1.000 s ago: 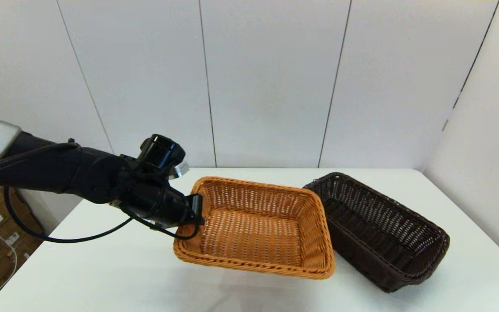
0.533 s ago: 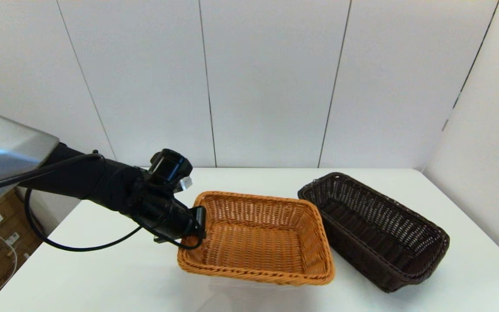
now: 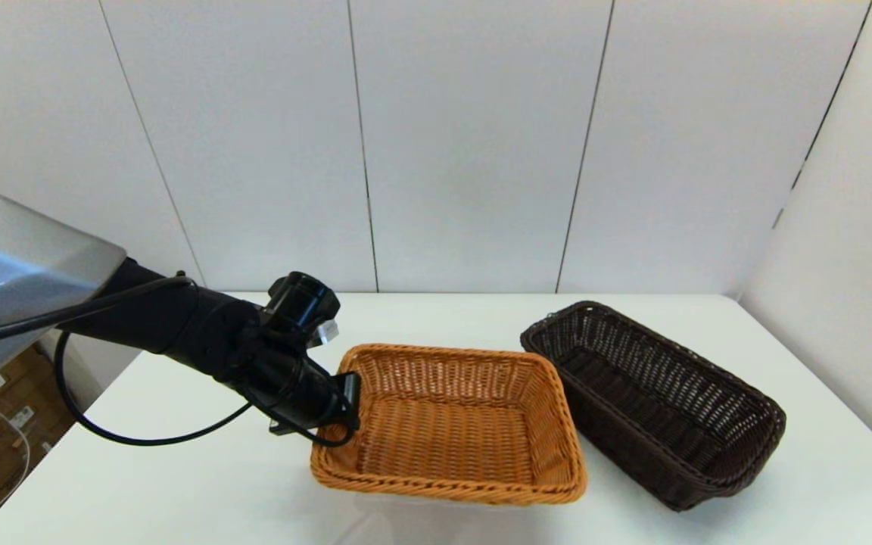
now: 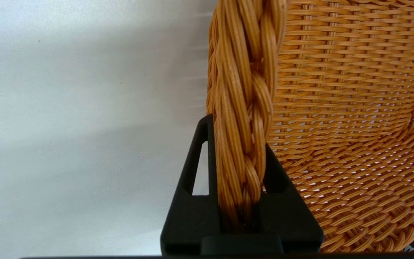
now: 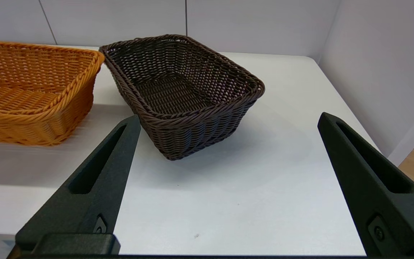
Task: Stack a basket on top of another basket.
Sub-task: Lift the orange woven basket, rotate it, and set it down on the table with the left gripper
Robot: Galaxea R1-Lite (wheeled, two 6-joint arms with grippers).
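While the left end effector [image 3: 347, 393] is clamped on the braided rim of the orange-tan rectangular woven wicker basket [image 3: 451, 424], at the short side farthest from the dark brown rectangular woven wicker basket [image 3: 655, 401], the grip looks narrow: in the left wrist view the two black fingers [image 4: 192, 172] pinch only the thick braid. The orange basket sits low over the white surface [image 3: 179, 484], just beside the dark brown basket, their near rims close but apart; whether it rests fully on the surface I cannot tell. The dark brown basket stands upright on the surface, on the far side of the orange one from the left arm.

To do this step well, I judge the held basket should be kept level, since a one-sided pinch lets the free end sag. Any lift should clear the dark brown rim fully before travelling across, and the two long sides should be lined up before lowering.

The right end effector [image 5: 225, 187] hangs with fingers wide apart, near the dark brown basket and touching nothing.
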